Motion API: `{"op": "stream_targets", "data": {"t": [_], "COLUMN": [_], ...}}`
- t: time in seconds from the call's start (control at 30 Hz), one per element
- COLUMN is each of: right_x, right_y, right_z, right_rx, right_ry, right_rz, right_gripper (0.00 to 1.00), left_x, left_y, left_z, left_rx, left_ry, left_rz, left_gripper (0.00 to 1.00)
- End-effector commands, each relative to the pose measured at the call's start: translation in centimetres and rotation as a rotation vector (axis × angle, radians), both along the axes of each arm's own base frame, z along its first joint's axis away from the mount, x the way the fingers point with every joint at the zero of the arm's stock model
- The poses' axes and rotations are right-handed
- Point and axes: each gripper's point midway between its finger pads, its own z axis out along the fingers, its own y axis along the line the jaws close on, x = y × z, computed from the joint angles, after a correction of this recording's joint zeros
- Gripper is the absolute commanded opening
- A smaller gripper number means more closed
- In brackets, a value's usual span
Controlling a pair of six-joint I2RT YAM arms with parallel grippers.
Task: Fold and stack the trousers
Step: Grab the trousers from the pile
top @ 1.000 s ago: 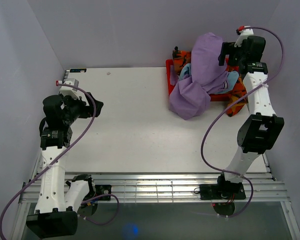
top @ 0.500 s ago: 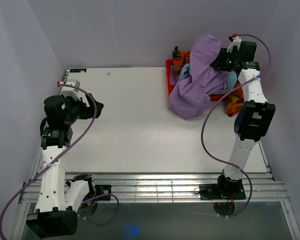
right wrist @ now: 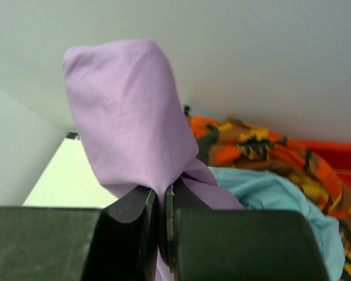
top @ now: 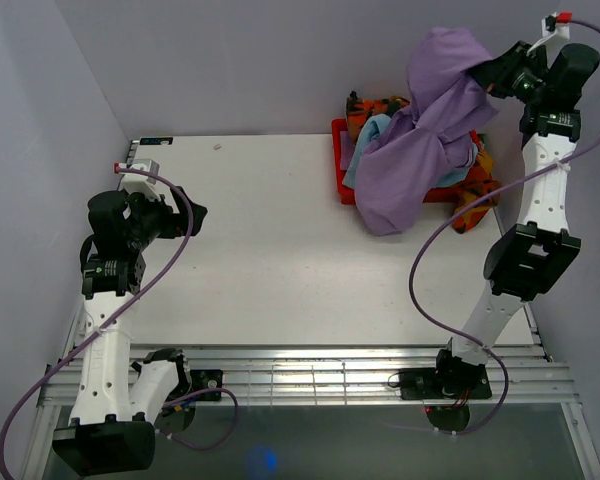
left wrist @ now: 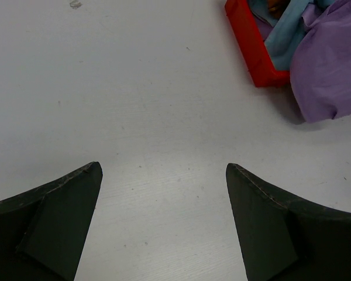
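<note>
Left arm (top: 105, 300) bent upright over the table (top: 260, 250) left side, left gripper (left wrist: 162, 170) spread wide, empty, right arm (top: 542, 195) stretched tall far right, right gripper (top: 485, 72) clamped on trousers (top: 425, 140), cloth hanging over red bin (top: 338, 165) onto table.

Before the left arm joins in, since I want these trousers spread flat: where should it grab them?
Probably the low hanging end of the trousers, draped onto the table beside the red bin, approached from the left. The right gripper pinches the top, so that end hangs free.
</note>
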Motion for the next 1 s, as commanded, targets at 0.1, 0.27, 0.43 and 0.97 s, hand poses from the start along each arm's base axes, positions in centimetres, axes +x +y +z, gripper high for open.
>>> {"op": "stream_targets", "data": {"t": [0.1,0.27,0.43,0.97], "right_x": [-10.2,-15.4,-19.8,-34.0], "right_y": [3.7,4.7,4.8,7.5], "right_z": [20.4,26.3,30.8,37.2], "right_rx": [0.027,0.077,0.087,0.113], "right_ry": [-0.554,-0.719,-0.875,-1.189], "right_rz": [0.079,0.076,0.019,0.025], "right_gripper": [0.08,0.08,0.08,0.08], "left_x": [-0.1,-0.2,-0.1,0.0], "left_y": [0.3,0.6,0.7,0.9], "left_z": [2.1,2.5,2.9,4.2], "left_rx": [0.000,0.003,-0.002,-0.023], "left_ry": [-0.052,-0.064,-0.067,-0.093], "left_rz": [0.025,0.046,0.055,0.080], "left_gripper": [0.98,0.98,0.98,0.98]}}
